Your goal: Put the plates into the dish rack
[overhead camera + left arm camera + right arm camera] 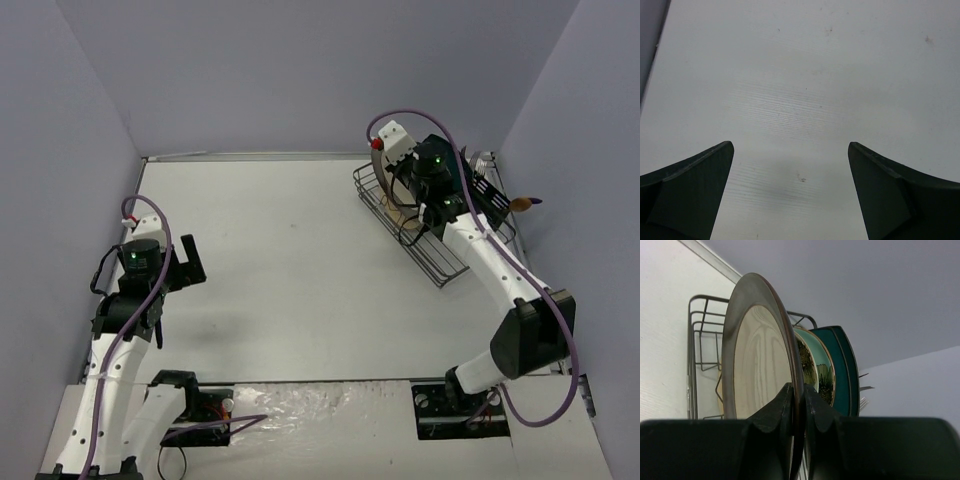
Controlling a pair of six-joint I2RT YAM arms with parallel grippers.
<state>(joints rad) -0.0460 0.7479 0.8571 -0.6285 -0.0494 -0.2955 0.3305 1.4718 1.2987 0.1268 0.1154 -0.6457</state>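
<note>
we see right gripper (pixel 799 390) pinching the rim of grey-rimmed cream plate (pixel 757 355), plate upright in dish rack (pixel 440 268), mint plate (pixel 824 367) and teal plates (pixel 846 371) just behind it, left gripper (pixel 790 146) spread wide above table (pixel 800 75)

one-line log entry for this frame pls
phase: racking plate | right claw: shut on grey-rimmed plate, upright at dish rack, beside mint plate | left claw: open over table
</note>
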